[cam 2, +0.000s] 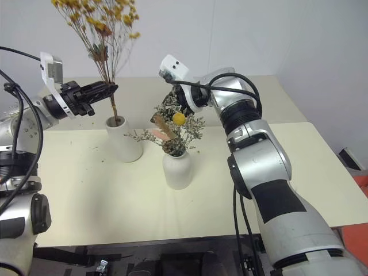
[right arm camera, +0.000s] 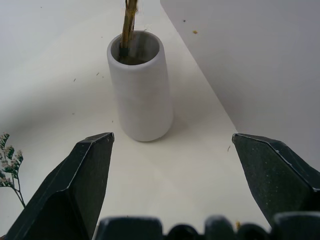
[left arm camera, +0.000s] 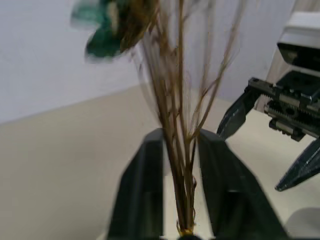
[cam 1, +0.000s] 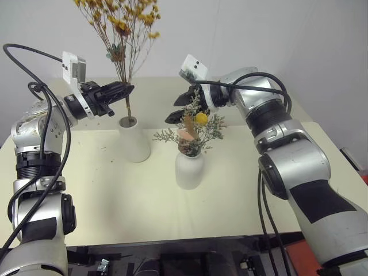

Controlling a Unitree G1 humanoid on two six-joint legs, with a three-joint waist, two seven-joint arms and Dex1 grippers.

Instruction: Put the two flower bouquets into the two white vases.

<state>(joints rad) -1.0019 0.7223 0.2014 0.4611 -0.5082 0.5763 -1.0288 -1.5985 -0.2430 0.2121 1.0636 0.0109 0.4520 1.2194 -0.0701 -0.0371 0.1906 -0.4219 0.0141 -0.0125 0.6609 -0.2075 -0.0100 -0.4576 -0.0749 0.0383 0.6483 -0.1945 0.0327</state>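
Cream table (cam 1: 115, 195) carrying two white vases, near each other toward the middle. Tall cylinder vase (cam 1: 134, 141) on the robot's left, holding the yellow-orange dried bouquet (cam 1: 123, 23): thin brown stems upright, lower ends down inside the mouth, flower heads spreading high above. Left pincer (cam 1: 127, 90) level at the stems just above the vase rim, fingers (left arm camera: 145, 195) on either side of the stem bundle with slight gaps showing, so loosely parted around it rather than clamped. Rounded narrow-necked vase (cam 1: 189, 169) just to the right and nearer, carrying the grey-green sprig bouquet (cam 1: 192, 129) with pine cone, pink bloom and yellow ball. Right pincer (cam 1: 179, 108) behind the sprigs' top, spread wide, gripping nothing, aimed toward the tall vase.
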